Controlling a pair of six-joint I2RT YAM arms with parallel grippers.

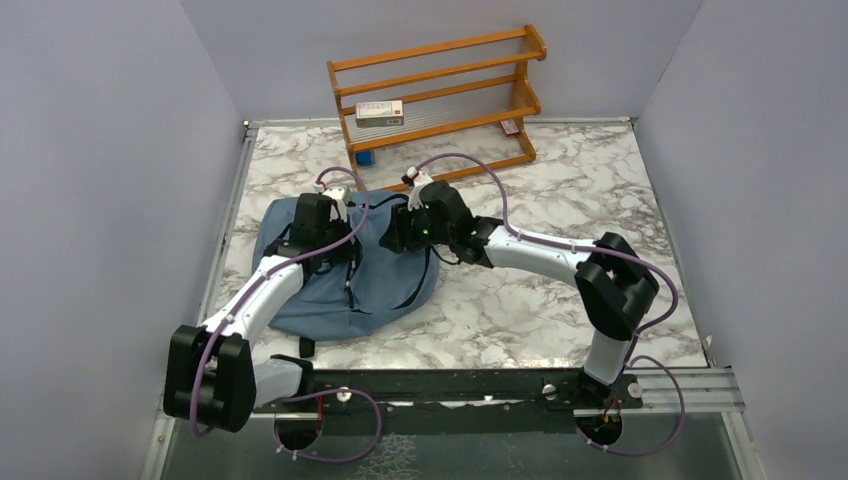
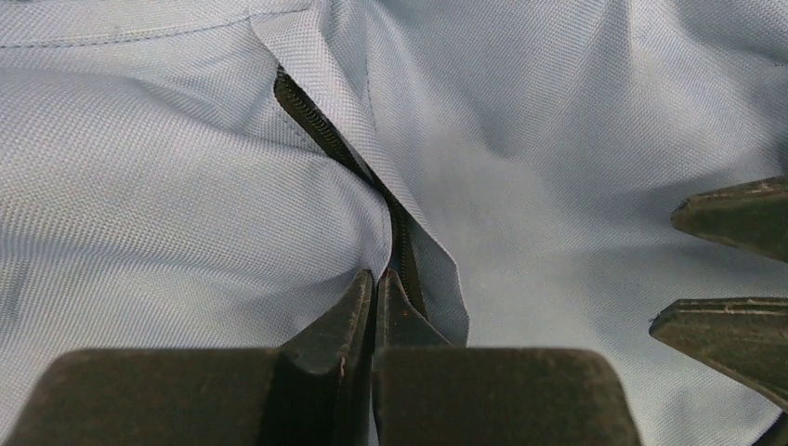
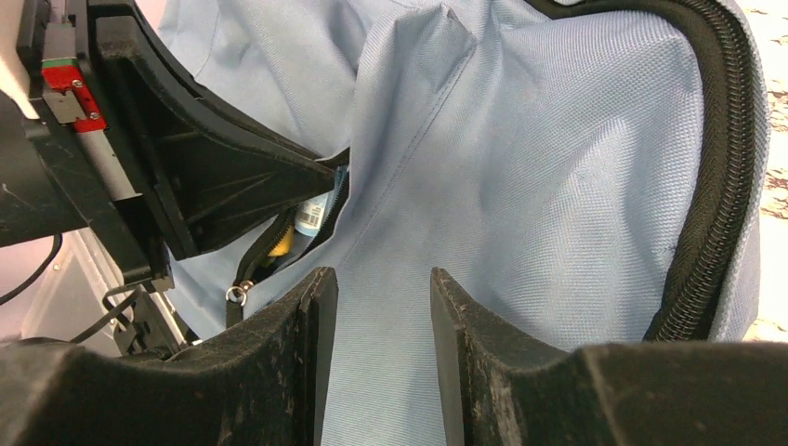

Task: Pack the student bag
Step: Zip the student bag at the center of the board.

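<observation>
Marble table [image 1: 560, 300] between grey walls, bag [image 1: 340, 295] lying left of centre, my left pincer [image 2: 376, 279] pressed together, pinching bag cloth beside the zip [image 2: 316, 121], my right pincer [image 3: 376, 279] spread over the cloth

At my right gripper's [image 3: 376, 279] nine o'clock, my left gripper [image 2: 375, 279] blocked the student bag's [image 1: 330, 290] zipper mouth; bare table [image 1: 560, 300] lay free toward three, the rack [image 1: 440, 90] barred twelve.

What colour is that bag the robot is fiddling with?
The student bag is dusty blue with black zipper trim, clearest in the right wrist view.
</observation>
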